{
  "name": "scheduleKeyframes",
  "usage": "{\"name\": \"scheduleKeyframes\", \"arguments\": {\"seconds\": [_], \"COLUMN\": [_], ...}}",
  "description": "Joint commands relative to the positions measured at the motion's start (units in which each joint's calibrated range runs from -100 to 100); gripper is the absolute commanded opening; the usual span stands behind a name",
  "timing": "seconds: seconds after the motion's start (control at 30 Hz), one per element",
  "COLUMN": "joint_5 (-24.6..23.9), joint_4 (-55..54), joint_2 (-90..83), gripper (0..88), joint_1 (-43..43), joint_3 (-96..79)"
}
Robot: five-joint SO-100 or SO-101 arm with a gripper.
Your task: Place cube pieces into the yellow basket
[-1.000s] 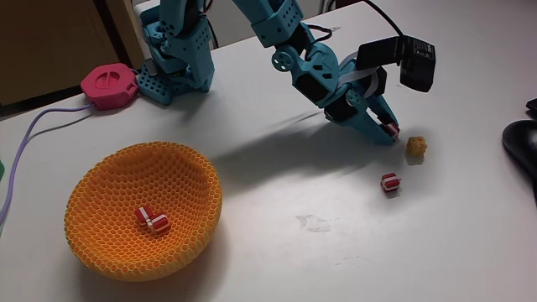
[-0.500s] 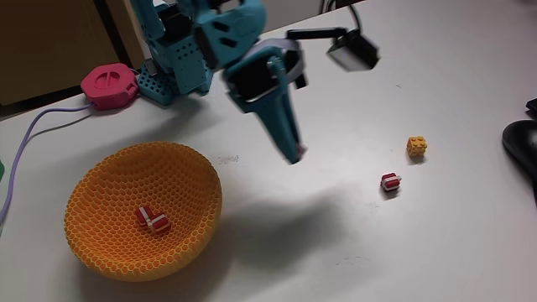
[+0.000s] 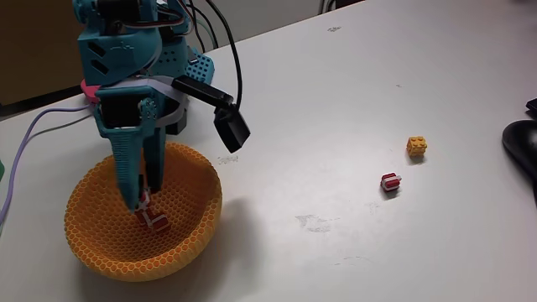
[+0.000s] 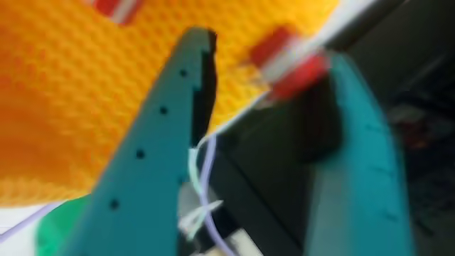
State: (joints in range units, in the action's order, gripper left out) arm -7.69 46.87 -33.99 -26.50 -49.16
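My gripper (image 3: pixel 143 201) hangs fingers-down inside the yellow basket (image 3: pixel 197 189). In the wrist view the jaws of the gripper (image 4: pixel 274 50) stand apart over the basket's mesh (image 4: pixel 85 85). A red-and-white cube piece (image 4: pixel 288 60) sits against the right finger's tip, with a gap to the left finger. The same cube (image 3: pixel 144 198) shows at the fingertips in the fixed view. Red striped cubes (image 3: pixel 156 221) lie on the basket floor just below. On the table to the right lie another red striped cube (image 3: pixel 390 182) and a yellow-orange studded cube (image 3: pixel 417 148).
The arm's base (image 3: pixel 180 84) stands behind the basket, with a pink puck (image 3: pixel 86 86) peeking out beside it. A purple cable (image 3: pixel 42 122) runs along the left. A dark object (image 3: pixel 522 143) sits at the right edge.
The arm has swung left from near the yellow-orange cube to above the basket, carrying a red cube. Its fingers have dropped into the basket and now stand apart.
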Motion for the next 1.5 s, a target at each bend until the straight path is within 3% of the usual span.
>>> {"name": "scheduleKeyframes", "arguments": {"seconds": [0.0,0.3,0.37,0.47,0.53,0.63,0.77,1.03,1.47], "joint_5": [-2.4,-9.5,-11.6,-18.8,-25.1,-34.8,-42.3,-44.2,-44.8], "joint_4": [2.7,8.9,8.8,7.2,1.7,-17.0,-41.0,-58.1,-61.0], "joint_2": [-2.1,-2.3,-1.5,2.5,4.4,6.7,16.9,37.8,59.2], "gripper": [46.6,45.8,44.9,40.3,37.9,35.0,34.0,32.5,28.7], "joint_1": [0.6,9.3,14.0,25.6,34.0,45.3,54.4,57.6,59.8], "joint_3": [2.4,10.6,14.8,22.9,22.2,10.1,-2.0,3.8,25.7]}}
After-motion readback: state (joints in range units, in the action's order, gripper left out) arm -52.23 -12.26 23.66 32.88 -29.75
